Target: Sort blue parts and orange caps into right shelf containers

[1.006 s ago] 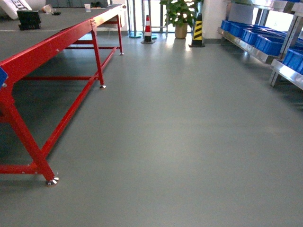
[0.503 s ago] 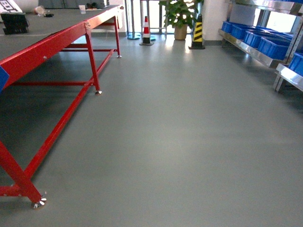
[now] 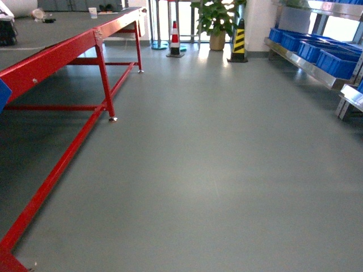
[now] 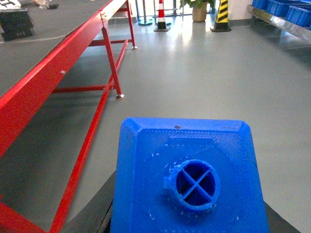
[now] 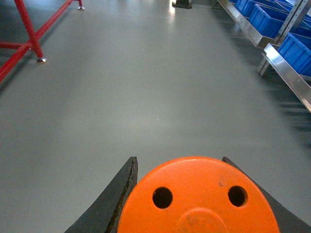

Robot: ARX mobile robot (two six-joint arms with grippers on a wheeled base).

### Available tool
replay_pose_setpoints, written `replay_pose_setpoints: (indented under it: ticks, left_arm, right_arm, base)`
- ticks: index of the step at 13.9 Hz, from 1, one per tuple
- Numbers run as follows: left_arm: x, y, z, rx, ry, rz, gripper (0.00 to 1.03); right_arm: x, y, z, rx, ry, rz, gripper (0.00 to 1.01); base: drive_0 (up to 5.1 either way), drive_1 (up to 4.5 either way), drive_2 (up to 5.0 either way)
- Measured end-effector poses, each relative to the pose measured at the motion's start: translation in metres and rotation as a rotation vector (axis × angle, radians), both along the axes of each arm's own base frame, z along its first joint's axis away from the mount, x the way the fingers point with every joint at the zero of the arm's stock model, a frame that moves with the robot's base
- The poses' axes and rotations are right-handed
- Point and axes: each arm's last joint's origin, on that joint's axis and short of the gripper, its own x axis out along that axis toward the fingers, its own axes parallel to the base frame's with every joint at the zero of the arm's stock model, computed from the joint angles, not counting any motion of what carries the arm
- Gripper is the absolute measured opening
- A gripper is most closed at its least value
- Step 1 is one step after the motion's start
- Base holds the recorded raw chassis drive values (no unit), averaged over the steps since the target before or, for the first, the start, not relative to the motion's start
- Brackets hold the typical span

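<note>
Counter (image 3: 54,54) with red frame along the left of the head view, dark grey top, small dark items far back on it; same red frame seen at the left of the left wrist view. Grey floor (image 3: 215,170) across the middle. Striped cone (image 3: 174,38), potted plant (image 3: 217,20) and black-and-yellow post (image 3: 239,39) at the far end.

Left end effector (image 4: 187,221) closed on a blue part (image 4: 189,179), dark fingers (image 4: 99,216) showing at either lower edge of the block. Blue part filling the lower centre of the left wrist view, top face toward the camera, round knob with a cross inside near its middle. Carried above the floor, just right of the counter's legs.

Right end effector (image 5: 197,213) clamped on an orange cap (image 5: 199,199), black fingers (image 5: 114,199) pressed against its left and right sides. Cap's flat top toward the camera, two small holes visible. Held over bare floor, well apart from the shelf.

Right shelf (image 3: 309,65) of shiny steel along the right edge of the head view, blue containers (image 3: 334,59) lined up on it. Same shelf and containers at the upper right of the right wrist view, ahead and to the right of the orange cap. Neither end effector visible in the head view.
</note>
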Motion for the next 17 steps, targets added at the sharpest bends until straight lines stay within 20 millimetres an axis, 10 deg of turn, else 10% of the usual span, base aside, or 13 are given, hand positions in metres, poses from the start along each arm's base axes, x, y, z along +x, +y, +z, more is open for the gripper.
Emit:
replay_pose_setpoints:
  ticks: [13,17]
  left_arm:
    - [0.0,0.0002,0.0004,0.0,-0.002,0.002,0.44]
    - [0.0001,0.0002,0.0006,0.0,-0.006,0.002,0.44]
  right_arm:
    - [0.0002,0.0002,0.0005,0.001,-0.005,0.002,0.43]
    - [0.0003,0.0002,0.0013,0.001,-0.011,0.002,0.43]
  base:
    - [4.9,-3.32,-1.4]
    - [0.0,4.38,-4.3]
